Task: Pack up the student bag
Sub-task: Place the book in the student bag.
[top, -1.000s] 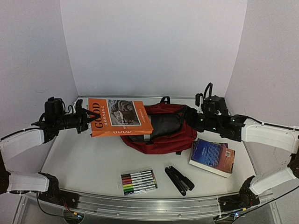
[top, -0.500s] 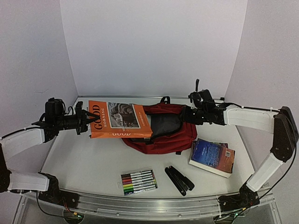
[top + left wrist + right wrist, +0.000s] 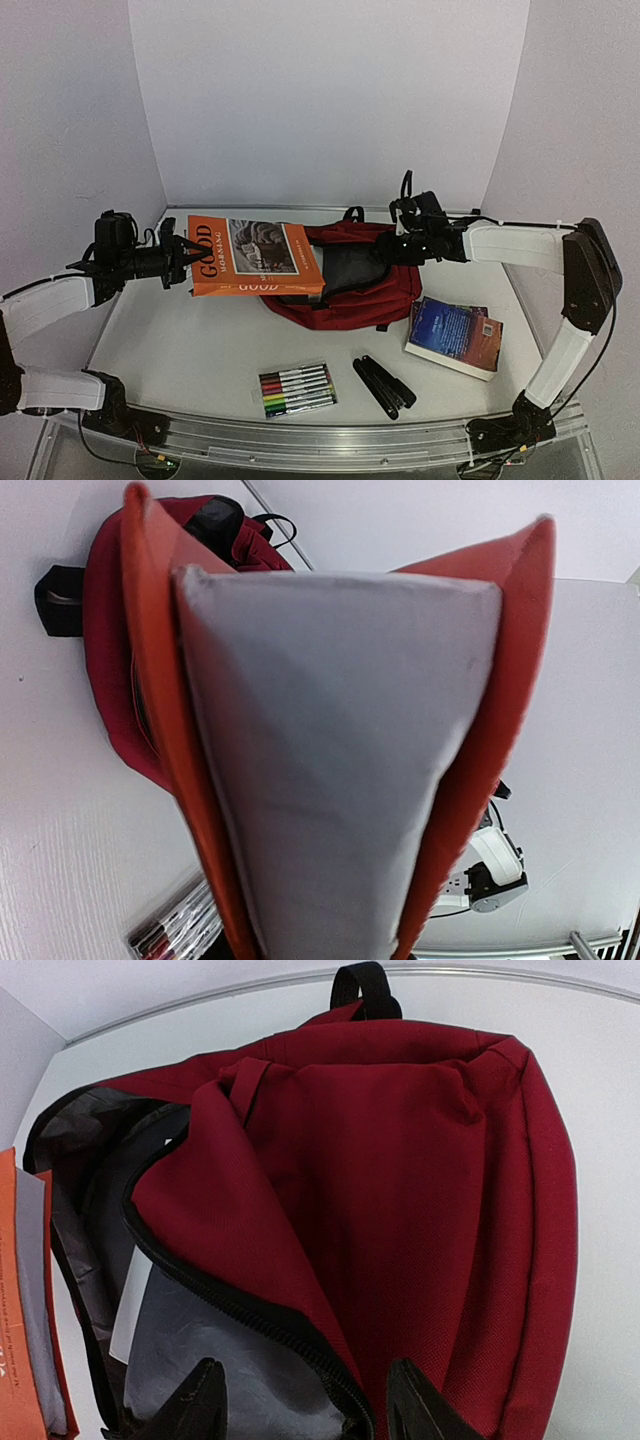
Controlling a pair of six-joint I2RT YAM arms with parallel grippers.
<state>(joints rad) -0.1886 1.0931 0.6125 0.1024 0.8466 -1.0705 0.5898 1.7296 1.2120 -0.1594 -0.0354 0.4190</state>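
The student bag lies at the middle back, dark red, its main zip open and grey lining showing. My left gripper is shut on the spine end of an orange "GOOD MORNING" book, which it holds level with its far end over the bag's open mouth. In the left wrist view the book fills the frame and hides the fingers. My right gripper is at the bag's right rim. Its jaws stand partly open astride the zipped flap edge, one finger over the lining and one over the red outside.
A blue and orange book lies right of the bag. A pack of coloured markers and a black folded object lie near the front edge. White walls close in the back and both sides.
The right arm has stretched out and its gripper has moved left onto the bag's flap edge, with the jaws narrower than before. The left gripper and the orange book have hardly moved.
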